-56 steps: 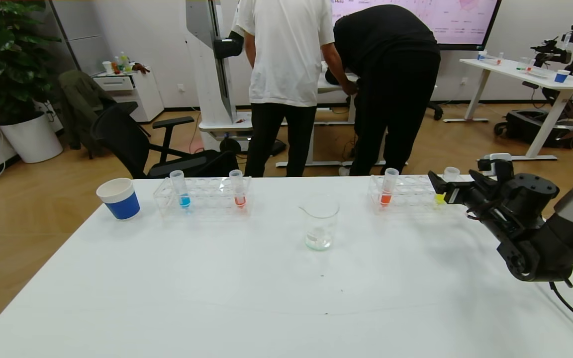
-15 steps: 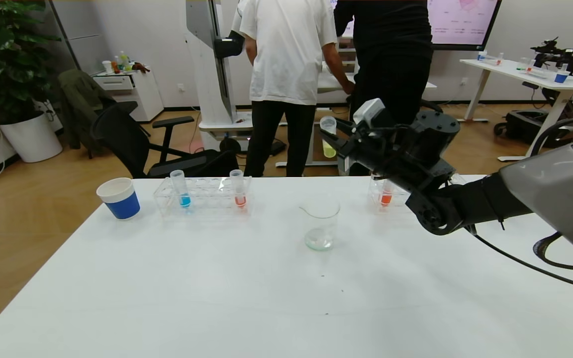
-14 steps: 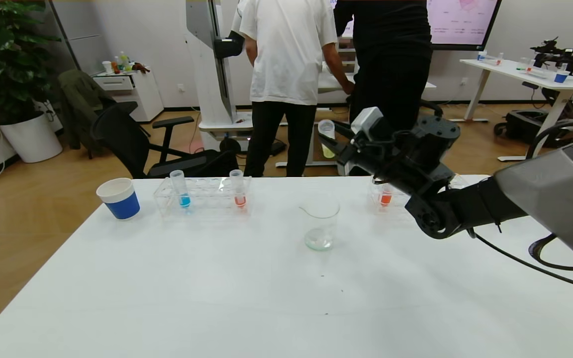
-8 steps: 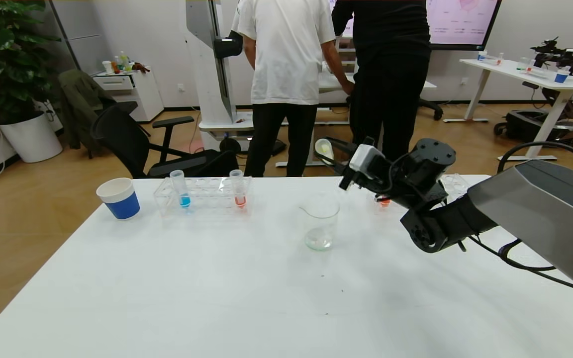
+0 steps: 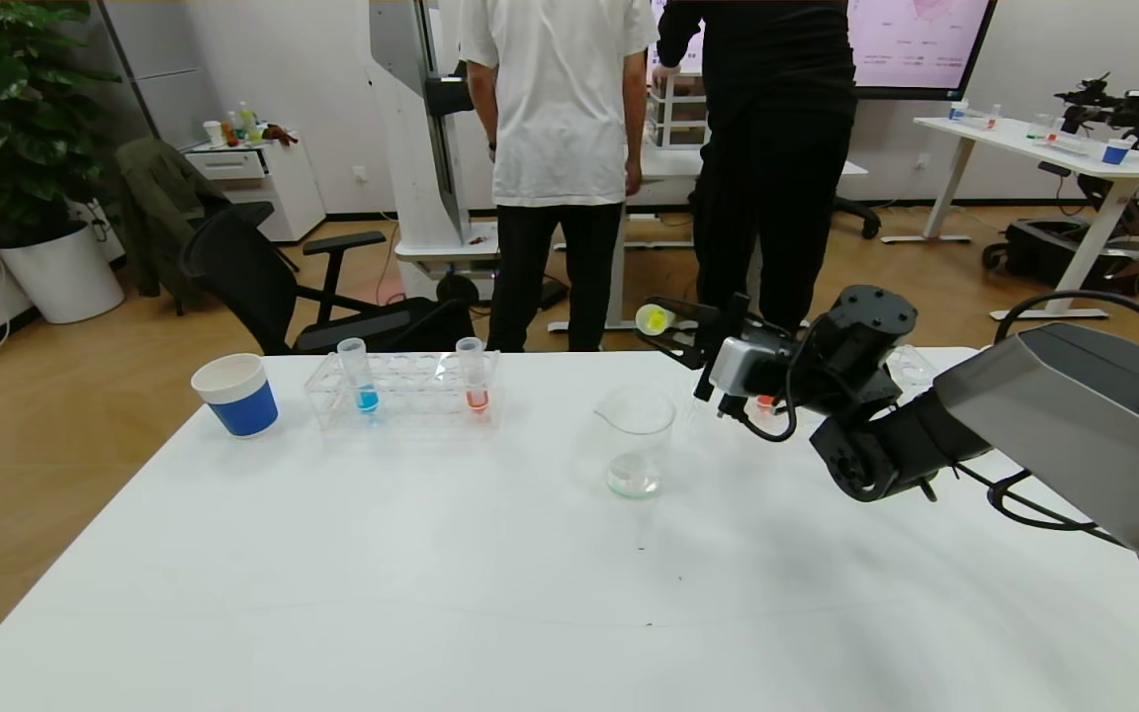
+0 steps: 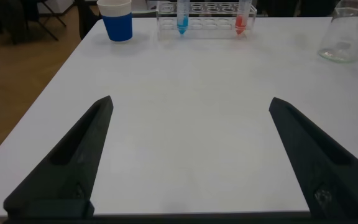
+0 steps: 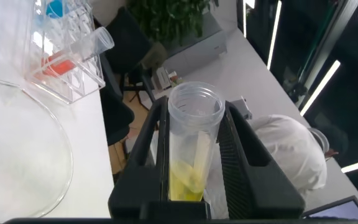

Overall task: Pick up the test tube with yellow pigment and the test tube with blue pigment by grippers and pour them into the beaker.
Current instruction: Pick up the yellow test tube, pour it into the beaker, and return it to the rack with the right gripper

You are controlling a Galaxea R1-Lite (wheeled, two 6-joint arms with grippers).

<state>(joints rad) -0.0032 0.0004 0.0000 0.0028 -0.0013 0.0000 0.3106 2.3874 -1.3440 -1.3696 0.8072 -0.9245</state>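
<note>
Jaws: my right gripper [image 5: 663, 323] pinches the test tube with yellow pigment [image 7: 194, 140] between both jaws; my left gripper [image 6: 190, 158] has its jaws spread wide, parked low over the near part of the counter [image 5: 490, 593].
Yellow tube: tipped well over, its open mouth [image 5: 651, 318] turned toward my head camera, held above and just behind the far rim of the beaker [image 5: 636, 440].
Beaker: upright on the counter, a pale film at its bottom, and the yellow pigment sits low in the tube, so I judge little has been poured.
Blue tube: the test tube with blue pigment [image 5: 360, 376] stands in the left rack [image 5: 401, 391], not yet touched.
Risk: the mouth looks beyond the rim, so tilting further could spill pigment on the counter behind the glass.
Risk: lowering my wrist could knock the light beaker.
</note>
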